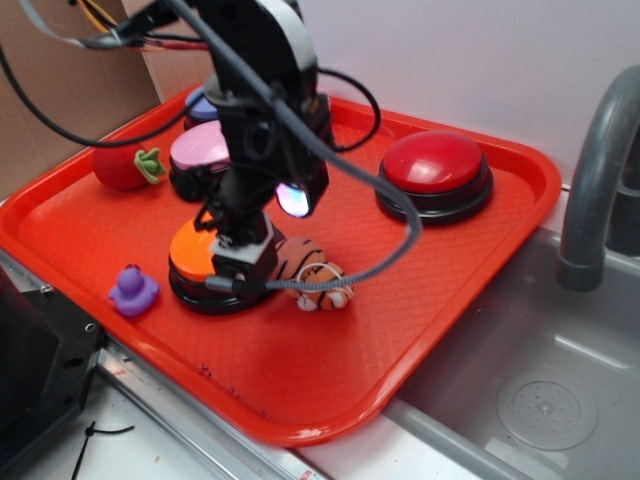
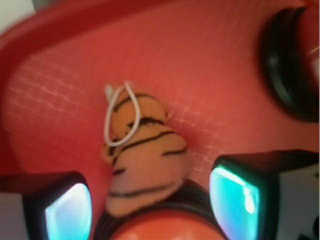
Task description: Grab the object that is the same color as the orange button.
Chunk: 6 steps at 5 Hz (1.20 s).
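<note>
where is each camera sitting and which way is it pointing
exterior: off the tray's corner, high, looking down across the red plastic tray beside a grey sink; shows the black arm and its gripper.
wrist: on the arm, facing down between two glowing fingers, gripper open.
shared: the small orange striped plush tiger touching the orange dome button.

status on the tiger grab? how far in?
Done: the pincer is lined up over the orange tiger, which lies against the orange button on the red tray. In hand: jaws are open, one finger on each side of the tiger. Left: closing on it and lifting; the tiger lies on the tray.
</note>
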Available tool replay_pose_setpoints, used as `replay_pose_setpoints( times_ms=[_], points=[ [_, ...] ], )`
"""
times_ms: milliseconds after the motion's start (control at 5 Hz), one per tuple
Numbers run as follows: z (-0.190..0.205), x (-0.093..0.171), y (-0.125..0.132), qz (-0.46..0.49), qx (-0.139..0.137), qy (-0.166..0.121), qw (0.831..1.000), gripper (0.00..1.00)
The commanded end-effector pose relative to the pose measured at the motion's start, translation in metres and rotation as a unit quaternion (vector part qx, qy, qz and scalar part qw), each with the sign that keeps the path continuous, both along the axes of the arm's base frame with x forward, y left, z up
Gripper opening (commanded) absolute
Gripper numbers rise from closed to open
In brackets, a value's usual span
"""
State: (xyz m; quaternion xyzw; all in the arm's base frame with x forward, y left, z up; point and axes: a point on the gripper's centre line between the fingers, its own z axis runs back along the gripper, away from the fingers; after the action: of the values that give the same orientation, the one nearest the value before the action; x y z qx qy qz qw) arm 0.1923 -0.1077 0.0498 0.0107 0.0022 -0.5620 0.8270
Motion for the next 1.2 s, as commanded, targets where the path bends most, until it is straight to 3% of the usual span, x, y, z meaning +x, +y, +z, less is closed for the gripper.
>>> replay_pose_setpoints(
  times_ms=[0, 200, 600, 800, 1000],
  points=[
    [-0.025, 0.006, -0.003, 0.001, 0.034, 0.001, 0.999, 1.00],
    [-0.023, 0.009, 0.000, 0.006, 0.041, 0.008, 0.999, 0.00],
    [-0.002, 0.007, 0.009, 0.066, 0.007, 0.009, 0.998, 0.00],
    [0.026, 0.005, 0.018, 0.170, -0.006, 0.015, 0.985, 0.00],
    [0.064, -0.003, 0.036, 0.292, -0.006, 0.003, 0.956, 0.00]
  ],
)
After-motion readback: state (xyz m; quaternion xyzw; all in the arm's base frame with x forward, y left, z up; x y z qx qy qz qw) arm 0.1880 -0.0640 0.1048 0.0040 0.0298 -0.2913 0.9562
